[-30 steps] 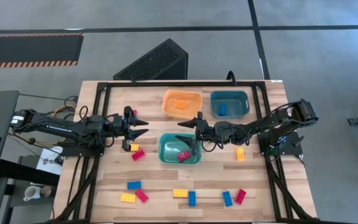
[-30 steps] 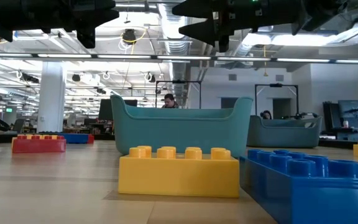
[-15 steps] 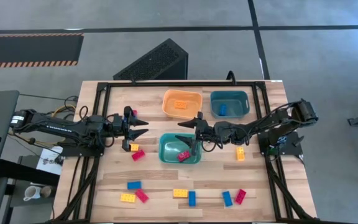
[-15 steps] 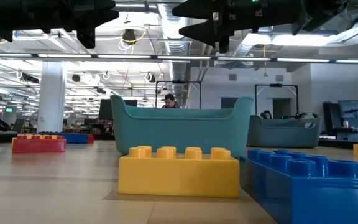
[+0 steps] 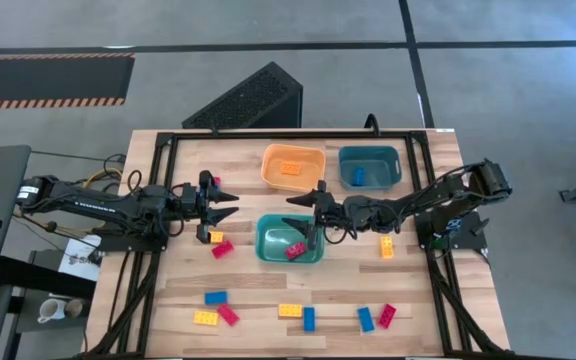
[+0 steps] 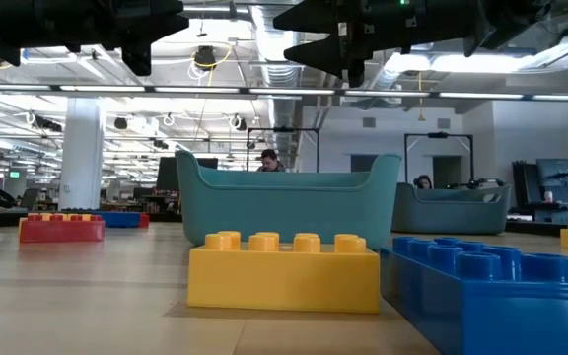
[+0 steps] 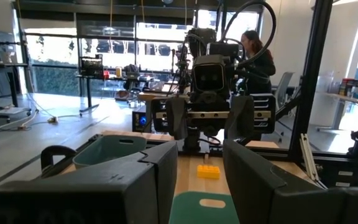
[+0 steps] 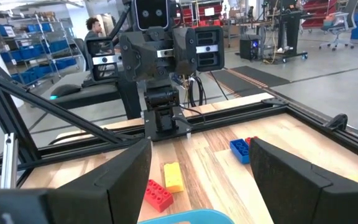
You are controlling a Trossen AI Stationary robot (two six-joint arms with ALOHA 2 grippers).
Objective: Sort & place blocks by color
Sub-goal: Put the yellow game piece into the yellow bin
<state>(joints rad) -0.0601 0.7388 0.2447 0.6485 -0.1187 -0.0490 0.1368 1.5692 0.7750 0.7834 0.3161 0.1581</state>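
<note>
Over the table nothing has shifted since a moment ago: both arms sit where they were and every brick lies in the same spot.

From the left side, the left arm reaches in level, and the left gripper (image 5: 226, 208) hangs well above the wood with its fingers parted on nothing. Below its tips lie a yellow block (image 5: 215, 237) and a red block (image 5: 223, 249), side by side and nearly touching.

From the right side, the right arm stretches across toward the centre, bent at the elbow, and the right gripper (image 5: 300, 211) hovers at the far edge of the near teal bin (image 5: 268, 246), its claw spread wide and empty. Inside that bin rests a red brick (image 5: 295, 250).

Farther back stand an orange bin (image 5: 271, 172) with an orange-looking brick (image 5: 290, 168) in it, and a second teal bin (image 5: 393, 167) holding a blue brick (image 5: 359, 177). A lone yellow brick (image 5: 387, 247) lies under the right forearm.

Along the near edge of the table the rest of the blocks (image 5: 298, 316) are scattered in blue, yellow and red, some in pairs.
</note>
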